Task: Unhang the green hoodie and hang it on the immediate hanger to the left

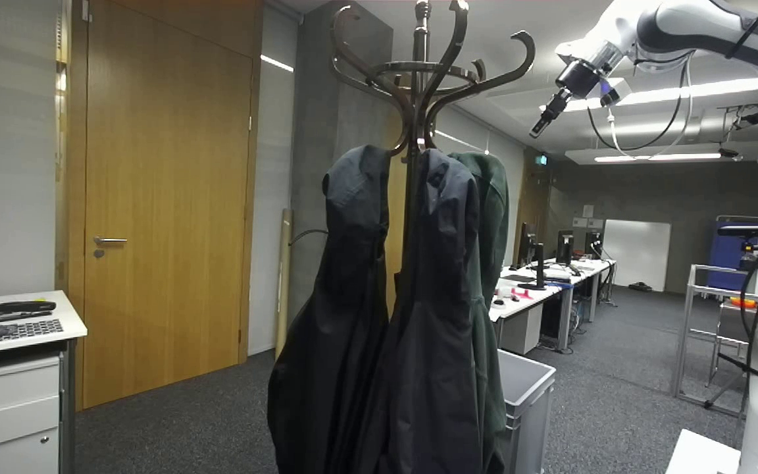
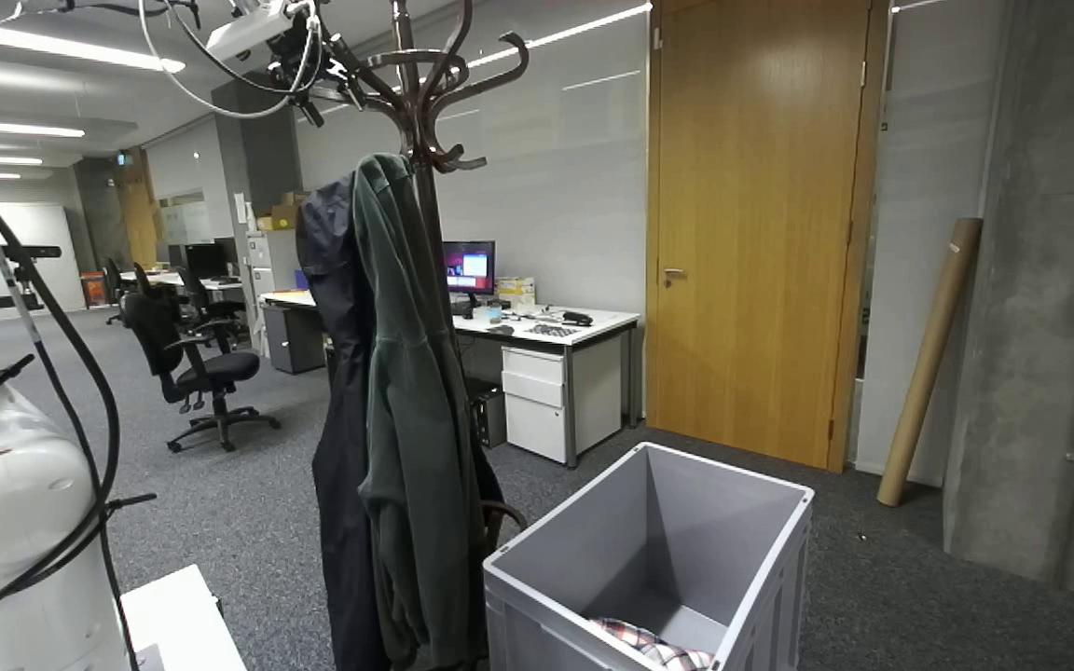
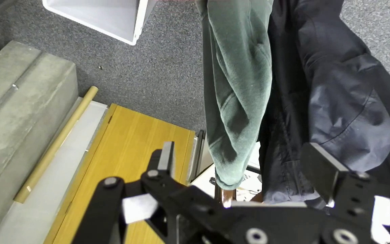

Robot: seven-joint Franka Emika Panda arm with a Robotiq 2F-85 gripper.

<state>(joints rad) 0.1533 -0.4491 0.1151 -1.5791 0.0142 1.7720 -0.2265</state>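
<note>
- The pincer [image 3: 240, 152] stands with its fingers [image 3: 166, 157] spread well apart.
- Below the pincer and apart from it hangs the green hoodie [image 3: 240, 81]; in the wrist view its top end shows in the gap between the fingers.
- Just beside the hoodie, also lower than the pincer, hangs a dark coat [image 1: 441, 276], overlapping the hoodie in an exterior view.
- In that view, farther from the pincer, hangs another dark coat [image 1: 343, 276].
- To the pincer's side rises the coat stand [image 1: 425, 102] that bears all three.
- Well below the pincer, near the hoodie, stands a grey bin [image 2: 537, 620].
</note>
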